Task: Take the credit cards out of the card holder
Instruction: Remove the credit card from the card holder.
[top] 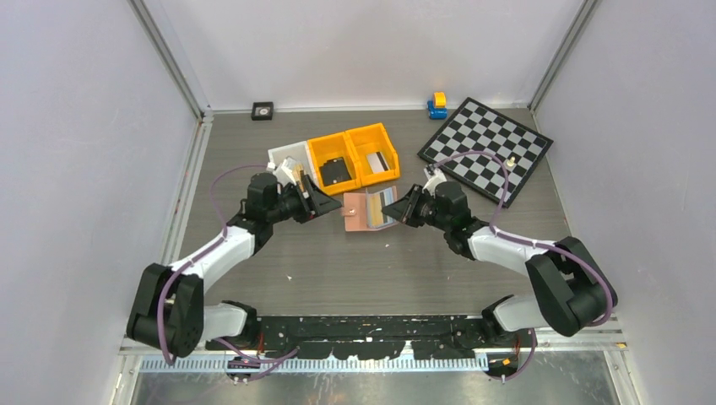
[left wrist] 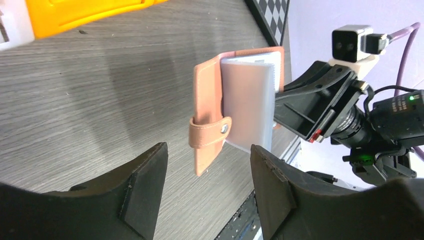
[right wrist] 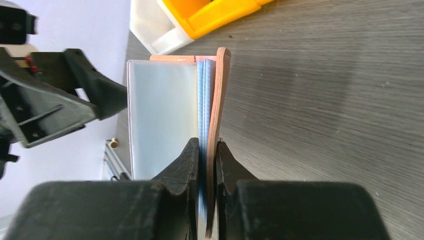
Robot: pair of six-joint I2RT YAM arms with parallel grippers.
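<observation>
The tan-pink card holder (top: 361,211) is held open above the table between my two grippers, its snap tab (left wrist: 210,132) pointing toward the left one. My right gripper (top: 405,207) is shut on the holder's right edge. In the right wrist view (right wrist: 207,146) its jaws pinch the tan cover (right wrist: 221,95) together with thin bluish leaves. A glossy clear pocket (right wrist: 160,115) stands up beside them and looks pale. I cannot tell single credit cards apart inside the holder. My left gripper (top: 328,205) is open and empty just left of the holder; in its own view (left wrist: 209,162) the tab lies just beyond its fingertips.
Two orange bins (top: 371,135) and a white bin (top: 279,156) stand just behind the holder. One orange bin holds a chunky black item (top: 335,171), the other a pale flat card-like thing (top: 382,160). A chessboard (top: 485,148) lies at the back right, with a blue-yellow toy (top: 436,105) behind it.
</observation>
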